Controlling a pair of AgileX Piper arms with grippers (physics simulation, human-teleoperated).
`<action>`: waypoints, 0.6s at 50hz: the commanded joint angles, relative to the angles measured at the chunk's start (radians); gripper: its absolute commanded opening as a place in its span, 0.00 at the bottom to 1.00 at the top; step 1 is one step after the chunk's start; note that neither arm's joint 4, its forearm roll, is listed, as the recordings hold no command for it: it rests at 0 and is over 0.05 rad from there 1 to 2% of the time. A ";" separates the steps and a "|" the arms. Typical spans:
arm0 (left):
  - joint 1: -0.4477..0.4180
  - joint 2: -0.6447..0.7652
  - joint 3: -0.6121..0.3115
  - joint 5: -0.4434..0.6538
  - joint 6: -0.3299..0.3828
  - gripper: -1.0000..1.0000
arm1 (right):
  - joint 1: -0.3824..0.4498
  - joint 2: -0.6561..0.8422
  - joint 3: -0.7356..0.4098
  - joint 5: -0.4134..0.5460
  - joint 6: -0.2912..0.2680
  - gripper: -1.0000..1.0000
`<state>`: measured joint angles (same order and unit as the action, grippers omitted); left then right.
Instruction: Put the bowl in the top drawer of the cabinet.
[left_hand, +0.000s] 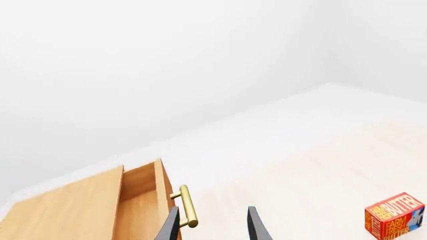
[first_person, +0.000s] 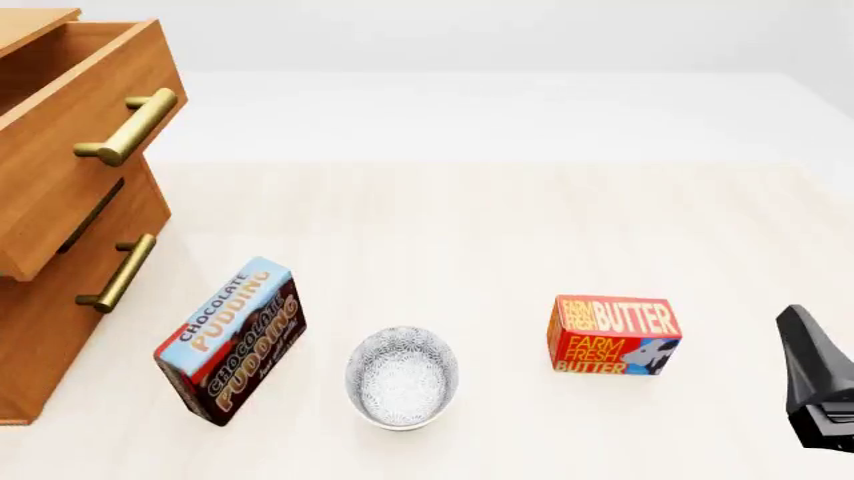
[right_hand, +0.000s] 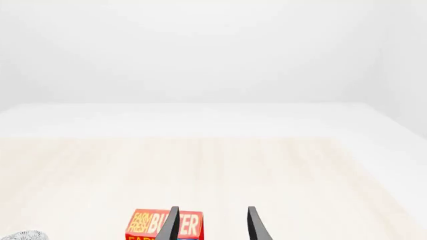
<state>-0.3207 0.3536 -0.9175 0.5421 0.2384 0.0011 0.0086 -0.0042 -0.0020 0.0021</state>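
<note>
The speckled bowl (first_person: 402, 377) stands upright on the table near its front edge, between two boxes; its rim (right_hand: 23, 235) just shows in the right wrist view. At the left, the cabinet (first_person: 47, 330) has its top drawer (first_person: 80, 150) pulled out, brass handle (first_person: 127, 127) facing the table. In the left wrist view, my left gripper (left_hand: 213, 227) is open and empty, pointing at the drawer (left_hand: 141, 200) and its handle (left_hand: 187, 206). My right gripper (right_hand: 212, 225) is open and empty, with one dark finger (first_person: 809, 355) at the front view's right edge. The left gripper is out of the front view.
A chocolate pudding box (first_person: 230, 340) leans just left of the bowl. A red butter box (first_person: 614, 335) stands to the bowl's right, in front of the right gripper. The lower drawer (first_person: 80, 290) is closed, with its own handle (first_person: 118, 272).
</note>
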 joint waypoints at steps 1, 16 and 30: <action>0.013 0.090 -0.166 0.126 -0.029 1.00 | 0.000 0.000 0.000 0.000 0.000 1.00; 0.108 0.232 -0.382 0.284 -0.173 1.00 | 0.000 0.000 0.000 0.000 0.000 1.00; 0.229 0.305 -0.503 0.340 -0.244 1.00 | 0.000 0.000 0.000 0.000 0.000 1.00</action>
<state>-0.1666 0.6032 -1.3296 0.8358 0.0407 0.0010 0.0087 -0.0042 -0.0019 0.0021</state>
